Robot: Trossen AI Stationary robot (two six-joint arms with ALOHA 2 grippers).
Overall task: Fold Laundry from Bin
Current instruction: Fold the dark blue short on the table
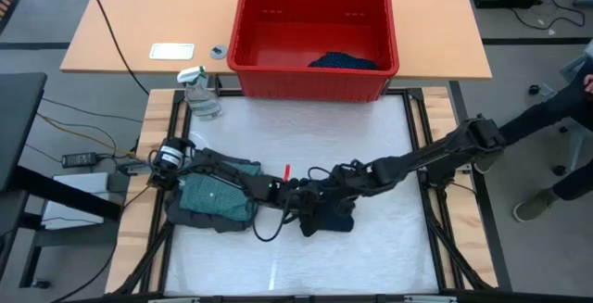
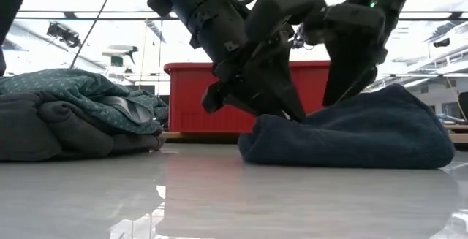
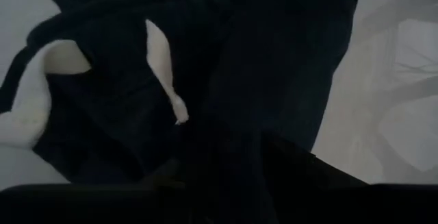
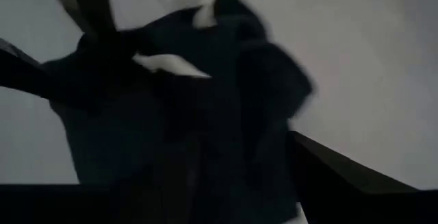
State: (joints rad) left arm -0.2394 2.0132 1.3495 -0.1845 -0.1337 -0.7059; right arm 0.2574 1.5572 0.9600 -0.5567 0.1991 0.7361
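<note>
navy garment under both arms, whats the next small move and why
Probably lift the right gripper clear. The left gripper touches and the right moves over the navy garment, which already lies as a compact bundle on the table beside the folded pile. Both grippers stand part open, but this is a guess.

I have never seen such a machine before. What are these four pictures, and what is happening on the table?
This is a robot with two dark jointed arms, each ending in two fingers. One picture looks down from above, one looks level across the table top, and two come from cameras on the arms' wrists.

On the white table, both arms meet over a dark navy folded garment. The left gripper touches it and the right gripper moves over it; whether the left truly grips the cloth, I cannot tell. Beside them lies a folded pile: a teal-green dotted T-shirt on a dark grey garment. Behind stands a large red plastic bin with one more dark blue piece inside.
</note>
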